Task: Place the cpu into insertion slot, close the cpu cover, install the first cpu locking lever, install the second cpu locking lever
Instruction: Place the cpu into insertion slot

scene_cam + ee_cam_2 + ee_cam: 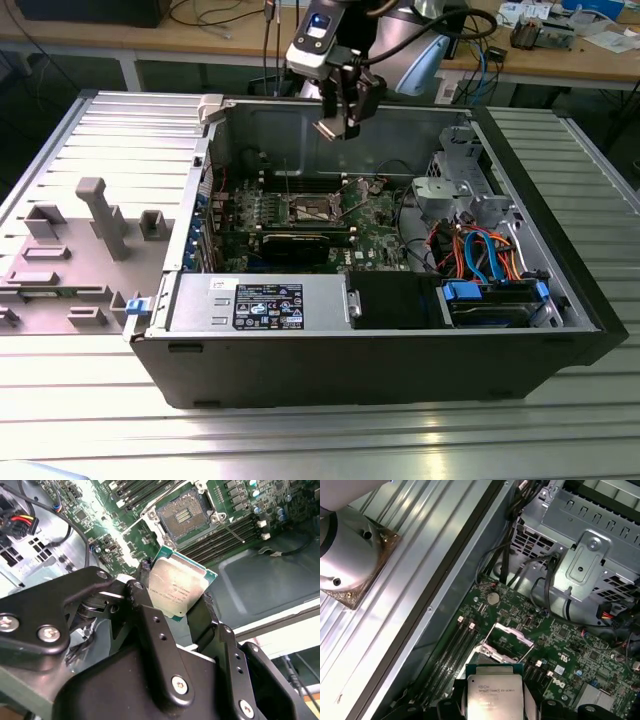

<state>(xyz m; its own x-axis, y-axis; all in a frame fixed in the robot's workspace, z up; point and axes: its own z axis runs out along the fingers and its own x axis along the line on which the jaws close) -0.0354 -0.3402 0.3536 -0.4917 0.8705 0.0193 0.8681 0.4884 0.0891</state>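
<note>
1. The gripper (pixel 338 122) hangs over the open computer case (pixel 400 370), roughly level with the top of its far wall in the exterior view.
2. Its fingers (pixel 200 615) are clamped on the cpu (pixel 177 591), one on each of two opposite edges. So the chip sits right between the tips, grey metal top showing in both wrist views.
3. The cpu is up in the air, clear of the motherboard (pixel 95 535).
4. The insertion slot (pixel 181 514) lies on the board below, well apart from the chip, with its dark centre exposed.
5. Long memory slots (pixel 235 530) run alongside the socket on both sides.
</note>
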